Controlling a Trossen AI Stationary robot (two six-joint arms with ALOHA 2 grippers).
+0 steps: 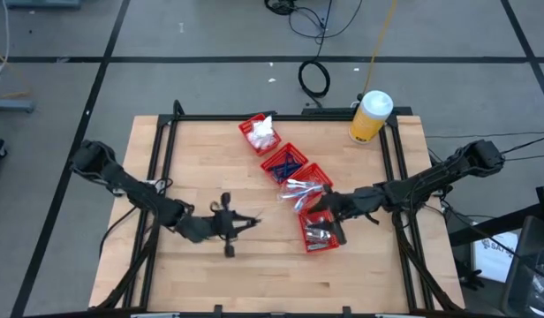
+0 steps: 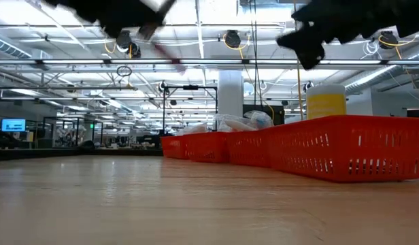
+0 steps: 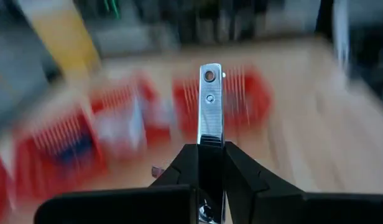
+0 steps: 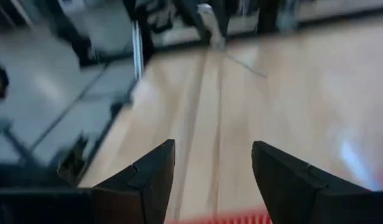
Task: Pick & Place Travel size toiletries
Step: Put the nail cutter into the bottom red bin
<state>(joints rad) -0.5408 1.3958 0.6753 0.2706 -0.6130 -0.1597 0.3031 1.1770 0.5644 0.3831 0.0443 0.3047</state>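
My left gripper (image 3: 210, 163) is shut on a silvery nail clipper (image 3: 210, 102). It hovers over bare wood left of the bins (image 1: 245, 223) and high above the table in the low view (image 2: 152, 27). My right gripper (image 4: 213, 171) is open and holds nothing; it hangs over the near bin of small silvery pieces (image 1: 321, 231). Four red bins stand in a slanted row: white soft packets (image 1: 260, 132), dark blue pieces (image 1: 285, 163), clear-wrapped sticks (image 1: 305, 188) and the silvery pieces. My left gripper pinches one end of the nail clipper (image 3: 210, 142) between its two fingers. The fingers lie along the clipper, which sticks straight out past the fingertips toward the bins. Its free end with the round hole (image 3: 209, 75) is lifted clear of the table.
A tall yellow bottle with a white cap (image 1: 371, 115) stands at the table's far right corner. Black frame rails run along the table's left (image 1: 157, 168) and right (image 1: 397, 168) sides. Bare wood lies near and left of the bins (image 1: 192, 274).
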